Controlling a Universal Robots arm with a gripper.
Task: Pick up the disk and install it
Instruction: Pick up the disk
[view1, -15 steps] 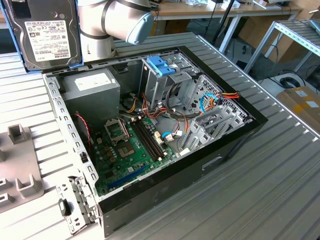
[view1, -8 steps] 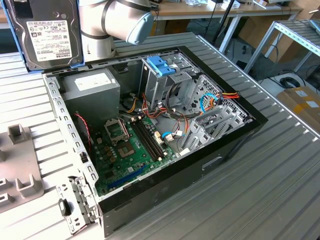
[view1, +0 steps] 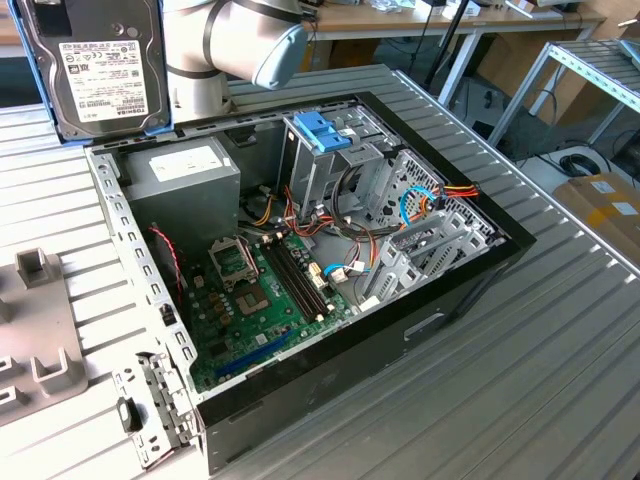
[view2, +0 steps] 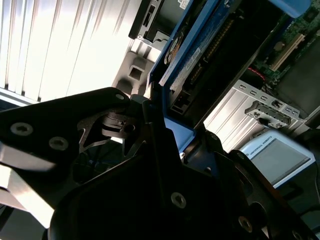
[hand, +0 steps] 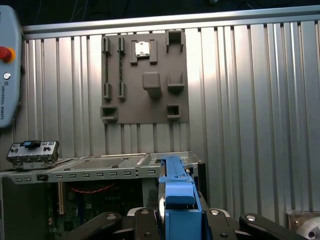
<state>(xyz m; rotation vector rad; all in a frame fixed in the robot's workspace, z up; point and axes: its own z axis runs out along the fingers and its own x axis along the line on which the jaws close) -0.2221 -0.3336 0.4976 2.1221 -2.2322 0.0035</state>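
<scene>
The disk (view1: 100, 70), grey metal with a big white label and a blue carrier frame, hangs upright in the air beyond the far left corner of the open computer case (view1: 500, 250). Both wrist views look along its blue frame edge (hand: 177, 187), (view2: 192, 42). My gripper (hand: 180, 220) is shut on the disk, its black fingers (hand: 142, 220) pressing the blue frame from both sides; in the second wrist view the gripper (view2: 170, 130) clamps the frame's end. The case's drive cage with a blue handle (view1: 322, 130) stands to the exterior view's right of the disk.
Inside the case lie a grey power-supply box (view1: 185, 175), a green motherboard (view1: 260, 290) and bundles of cables (view1: 430, 200). A grey fixture plate (view1: 40, 340) lies on the ribbed metal table at the exterior view's left. The arm (view1: 235, 40) rises behind the case.
</scene>
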